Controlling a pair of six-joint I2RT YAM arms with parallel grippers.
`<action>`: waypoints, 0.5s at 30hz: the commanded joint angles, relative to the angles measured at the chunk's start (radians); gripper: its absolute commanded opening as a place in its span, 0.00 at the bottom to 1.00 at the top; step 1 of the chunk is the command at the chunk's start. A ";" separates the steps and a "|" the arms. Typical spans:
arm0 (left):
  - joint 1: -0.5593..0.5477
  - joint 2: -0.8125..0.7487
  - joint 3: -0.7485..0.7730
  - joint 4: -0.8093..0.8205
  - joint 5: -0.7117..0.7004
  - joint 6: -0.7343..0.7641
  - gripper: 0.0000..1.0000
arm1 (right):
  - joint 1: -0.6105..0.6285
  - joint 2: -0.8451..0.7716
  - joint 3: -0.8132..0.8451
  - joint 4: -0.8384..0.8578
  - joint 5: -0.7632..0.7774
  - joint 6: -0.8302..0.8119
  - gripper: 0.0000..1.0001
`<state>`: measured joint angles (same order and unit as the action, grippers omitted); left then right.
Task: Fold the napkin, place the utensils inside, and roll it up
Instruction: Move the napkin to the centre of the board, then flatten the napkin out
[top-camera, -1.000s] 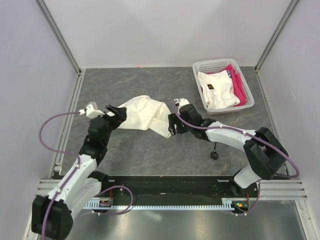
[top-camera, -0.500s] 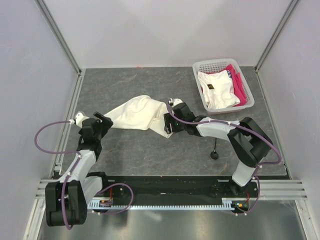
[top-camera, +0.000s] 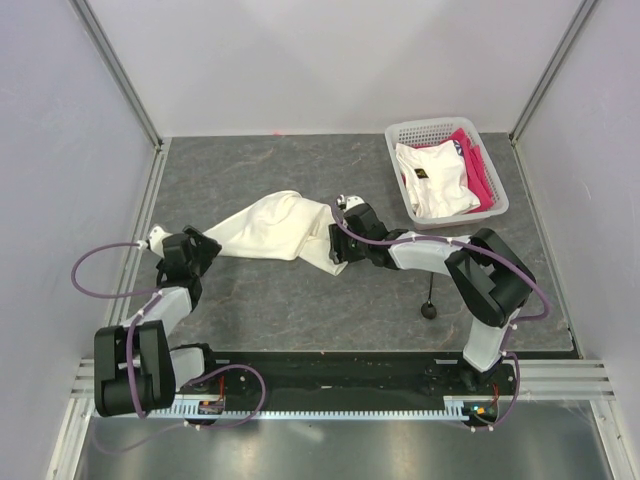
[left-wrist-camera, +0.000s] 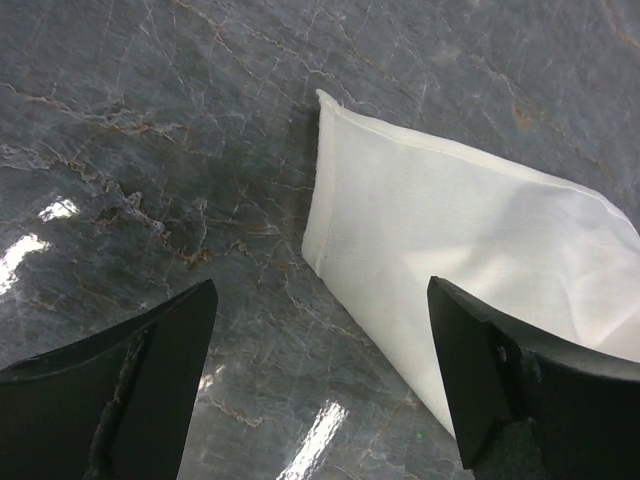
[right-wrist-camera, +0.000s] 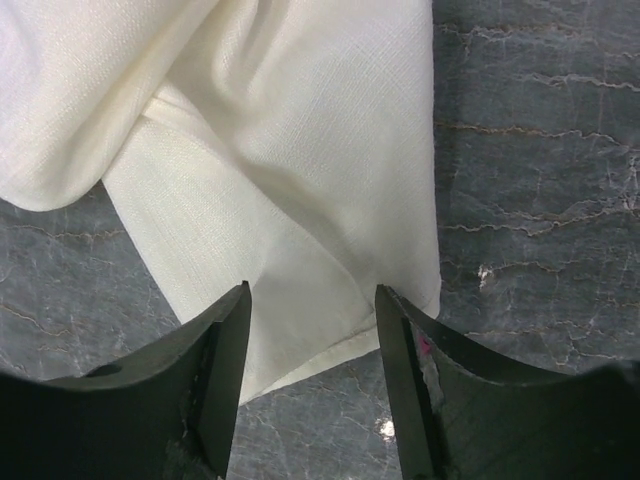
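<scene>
The cream-white napkin (top-camera: 278, 228) lies crumpled and stretched out on the dark table, with a pointed corner (left-wrist-camera: 420, 215) toward the left arm. My left gripper (top-camera: 204, 246) (left-wrist-camera: 320, 385) is open at that corner, with bare table and the napkin's edge between its fingers. My right gripper (top-camera: 340, 246) (right-wrist-camera: 312, 375) is open at the napkin's right end, where its fingers straddle the hemmed edge (right-wrist-camera: 330, 340) without pinching it. The black spoon (top-camera: 429, 303) lies on the table under the right forearm, its bowl toward the near edge.
A white plastic basket (top-camera: 493, 206) at the back right holds a white garment (top-camera: 432, 178) and a pink cloth (top-camera: 478, 172). Grey walls and metal rails enclose the table on the left, right and far sides.
My left gripper has drawn back to the left, and the napkin's left corner now lies stretched out flat. My right gripper has edged left over the napkin's right end, its jaws narrower.
</scene>
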<state>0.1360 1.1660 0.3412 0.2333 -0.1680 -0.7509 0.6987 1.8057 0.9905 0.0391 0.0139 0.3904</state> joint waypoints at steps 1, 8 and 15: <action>0.013 0.063 0.065 0.073 0.038 -0.039 0.87 | -0.004 0.004 0.036 0.033 -0.012 0.016 0.55; 0.014 0.115 0.093 0.138 0.050 -0.036 0.42 | -0.011 0.003 0.042 0.031 -0.049 0.002 0.24; 0.014 0.129 0.110 0.236 0.094 -0.021 0.02 | -0.031 -0.075 0.036 0.018 -0.051 -0.013 0.00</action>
<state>0.1448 1.3014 0.4137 0.3618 -0.0937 -0.7788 0.6823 1.8057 0.9981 0.0441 -0.0227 0.3889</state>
